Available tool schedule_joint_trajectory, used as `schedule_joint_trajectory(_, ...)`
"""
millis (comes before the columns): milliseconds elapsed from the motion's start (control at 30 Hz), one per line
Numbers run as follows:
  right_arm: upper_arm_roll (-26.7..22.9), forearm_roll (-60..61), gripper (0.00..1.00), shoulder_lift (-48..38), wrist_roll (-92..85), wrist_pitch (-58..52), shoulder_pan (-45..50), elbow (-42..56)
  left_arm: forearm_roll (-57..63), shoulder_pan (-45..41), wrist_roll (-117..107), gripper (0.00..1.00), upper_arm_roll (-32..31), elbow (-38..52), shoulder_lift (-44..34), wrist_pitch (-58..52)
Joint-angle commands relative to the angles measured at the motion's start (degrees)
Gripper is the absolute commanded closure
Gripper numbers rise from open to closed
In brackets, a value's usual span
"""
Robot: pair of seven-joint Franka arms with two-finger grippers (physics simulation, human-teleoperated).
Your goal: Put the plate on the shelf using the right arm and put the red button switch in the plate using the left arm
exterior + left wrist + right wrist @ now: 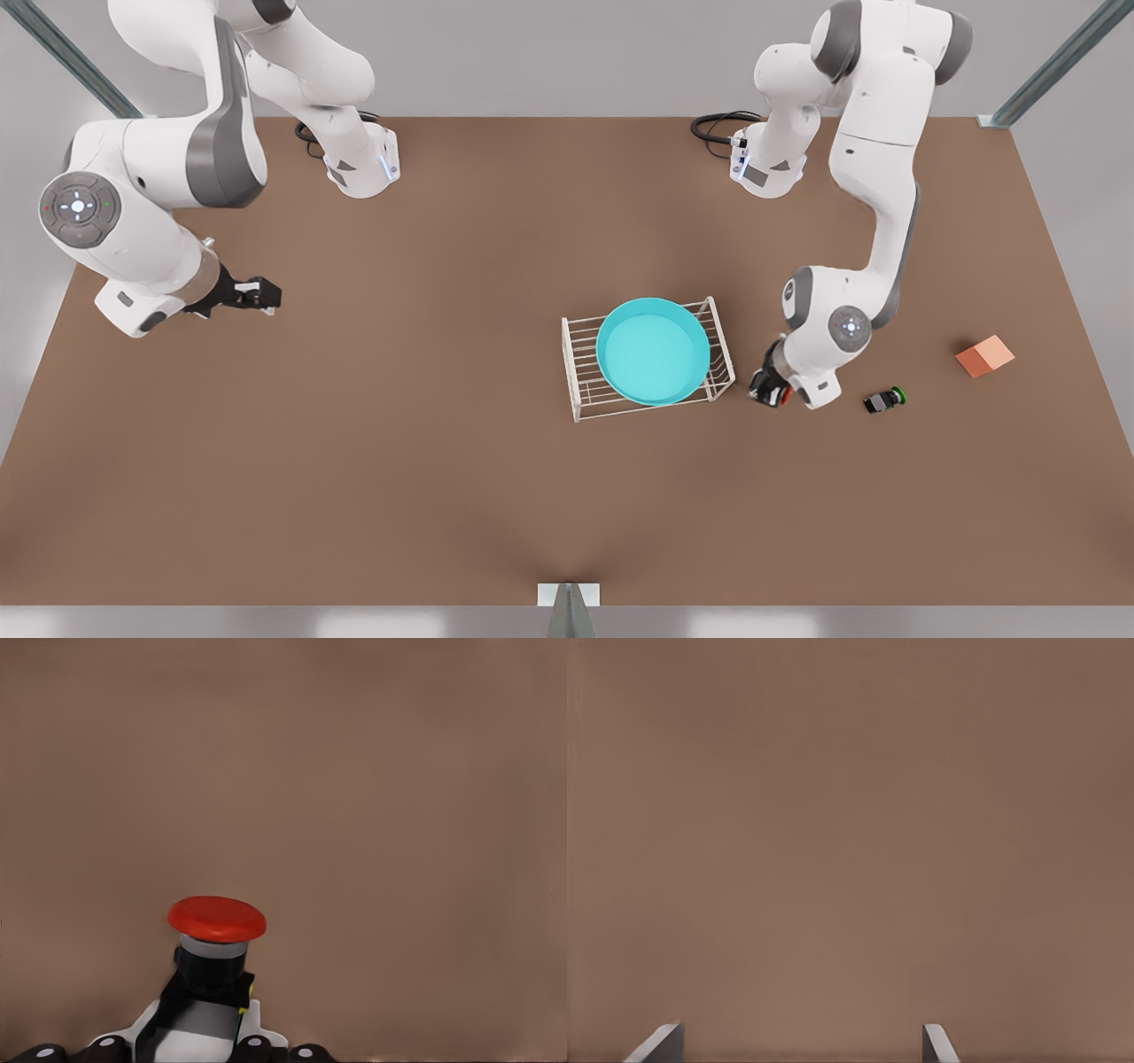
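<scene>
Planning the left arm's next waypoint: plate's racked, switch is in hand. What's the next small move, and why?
Probably lift, then carry toward the plate. The left end effector is shut on the red switch and sits low over the table, beside the shelf on the front view's right. The plate already rests on the shelf, so the switch must clear its rim. The right end effector waits, open.

Front view high overhead facing down on brown table (399,443), wrist views close above it

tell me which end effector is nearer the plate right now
Left. The left end effector, shut on the red button switch, sits just beside the shelf holding the plate. The right end effector waits open, far off across the table.
</scene>
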Motion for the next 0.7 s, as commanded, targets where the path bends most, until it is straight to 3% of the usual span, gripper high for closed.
schedule_joint_trajectory(0, 0.02, 0.26, 0.00, -0.01, -5.34, -0.69, -0.08, 0.08, -0.05, -0.03, -2.80, 0.51, 1.00, 2.90, -3.05, -12.31)
schedule_joint_trajectory(100, -0.07, -0.27, 0.00, 0.08, -5.34, -0.69, 0.01, 0.08, 4.07, -2.66, -7.10, 0.51, 0.39, 10.02, -4.99, -22.33)
schedule_joint_trajectory(167, -0.07, -0.18, 0.00, 0.26, -5.34, -0.34, -0.08, 0.08, 6.53, -8.89, -10.36, 0.51, 0.39, 13.45, -4.90, -26.73)
schedule_joint_trajectory(267, -0.15, -0.45, 0.00, 0.52, -5.52, 1.07, -0.60, -0.09, 8.03, -13.39, -17.56, 0.51, -1.72, 15.55, -3.41, -25.85)
schedule_joint_trajectory(567, -0.15, 0.17, 0.00, 0.52, -5.70, 1.42, -0.78, -0.71, 7.15, -14.18, -20.56, 0.49, -8.93, 15.38, -1.56, -21.54)
schedule_joint_trajectory(600, -0.15, 0.08, 0.00, 0.52, -5.70, 1.42, -0.87, -0.71, 7.24, -14.09, -19.94, 0.00, -9.02, 15.38, -1.56, -21.28)
schedule_joint_trajectory(667, -0.15, 0.26, 0.00, 0.52, -5.70, 1.42, -1.13, -0.62, 7.33, -13.74, -19.68, 0.00, -8.93, 15.47, -1.91, -21.45)
